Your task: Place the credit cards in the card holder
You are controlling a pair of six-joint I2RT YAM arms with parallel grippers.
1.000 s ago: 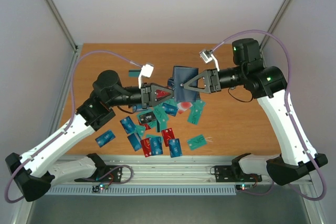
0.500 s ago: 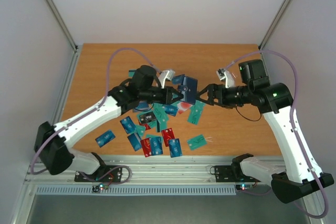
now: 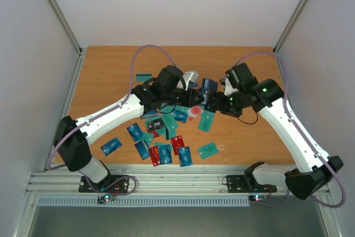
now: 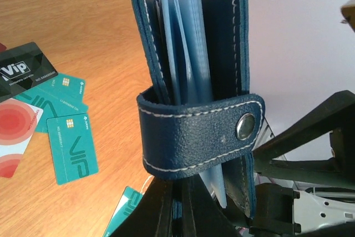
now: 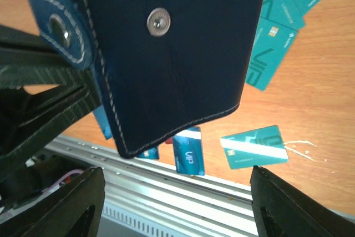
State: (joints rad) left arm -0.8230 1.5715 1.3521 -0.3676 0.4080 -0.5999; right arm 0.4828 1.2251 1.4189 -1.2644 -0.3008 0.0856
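The card holder point(image 3: 208, 86) is a navy case with a snapped strap, held upright above the table's middle. My left gripper point(image 4: 186, 206) is shut on its lower edge, and light blue sleeves point(image 4: 191, 54) show between its covers. The holder's cover point(image 5: 172, 54) fills the right wrist view. My right gripper point(image 5: 175, 184) stands wide open just in front of it, with nothing between its fingers. It sits at the holder's right side point(image 3: 215, 104). Credit cards point(image 3: 161, 137) lie scattered on the wood: teal ones point(image 4: 72, 148) point(image 5: 255, 146), a black one point(image 4: 25, 70) and several blue and red ones.
One teal card point(image 3: 143, 76) lies apart at the back left, another point(image 3: 208, 149) near the front right. An aluminium rail point(image 3: 177, 176) runs along the near table edge. Grey walls close in the sides and back. Cables arc over both arms.
The left arm has reached right and lowered the card holder. The right gripper has let go, opened wide and drawn back beside it.
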